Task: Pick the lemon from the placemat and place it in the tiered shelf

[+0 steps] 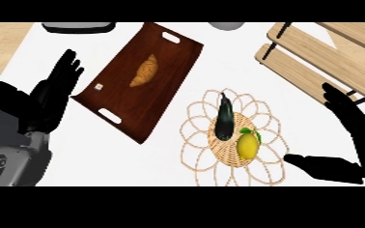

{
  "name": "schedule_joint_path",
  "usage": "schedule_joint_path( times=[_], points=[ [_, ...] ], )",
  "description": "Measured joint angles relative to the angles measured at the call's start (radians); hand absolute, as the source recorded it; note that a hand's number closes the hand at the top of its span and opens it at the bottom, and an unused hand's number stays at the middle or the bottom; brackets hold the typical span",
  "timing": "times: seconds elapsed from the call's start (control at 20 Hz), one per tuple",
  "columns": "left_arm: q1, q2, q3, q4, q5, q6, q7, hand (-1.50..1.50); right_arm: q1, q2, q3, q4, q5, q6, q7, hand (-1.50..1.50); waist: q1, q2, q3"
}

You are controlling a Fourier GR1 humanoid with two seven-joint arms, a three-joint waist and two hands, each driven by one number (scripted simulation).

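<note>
At the left edge of the white counter [164,166] we see the left hand [50,99], fingers straight and pointing up, released and holding nothing; it rests beside the tray without touching it. Just above it, at the counter's far-left edge, a grey object [77,27] is cut off by the view, and we cannot tell what it is.

Next comes a dark wooden tray [171,63], lying at a slant across the counter's left-centre, with a handle slot at its far end and another at its near end. A croissant [145,71] lies near the tray's middle, and a small light label [98,86] sits close to the tray's left edge. Beyond the tray's far-right corner, a grey rounded item [227,26] shows at the counter's far edge.

Right of centre, toward the near edge, lies a woven placemat [203,125] with looped wire-like petals round a wicker disc. On it we see a dark eggplant [225,118] lying lengthwise, and just beside its lower end the lemon [247,145], yellow with a small green leaf, resting on the disc's right side.

At the counter's far-right corner stands the tiered shelf [314,53], pale wooden slats on a black frame.

At the right edge the right hand [345,125] is open, fingers extended upward and thumb spread toward the placemat, near the lemon but apart from it, grasping nothing.
</note>
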Motion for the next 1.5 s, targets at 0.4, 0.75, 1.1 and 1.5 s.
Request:
schedule_joint_path(
  times=[0.4,0.75,1.1,1.5],
  points=[
    [-0.03,-0.016,-0.019,0.012,-0.012,-0.014,-0.001,0.0,-0.132,-0.228,0.163,-0.036,0.233,0.216,0.418,-1.5,0.038,0.005,-0.002],
    [-0.053,-0.028,-0.016,0.038,-0.021,-0.027,-0.001,0.0,-0.368,-0.083,0.342,0.047,0.334,0.306,0.617,-1.5,0.047,0.005,0.002],
    [-0.066,-0.029,0.003,0.066,-0.023,-0.036,-0.003,0.0,-0.468,0.028,0.447,0.209,0.377,0.372,0.672,-1.5,0.036,0.002,0.003],
    [-0.049,-0.036,0.017,0.072,-0.028,-0.04,-0.008,0.0,-0.493,0.135,0.504,0.318,0.436,0.421,0.702,-1.5,0.016,-0.003,0.004]
  ],
)
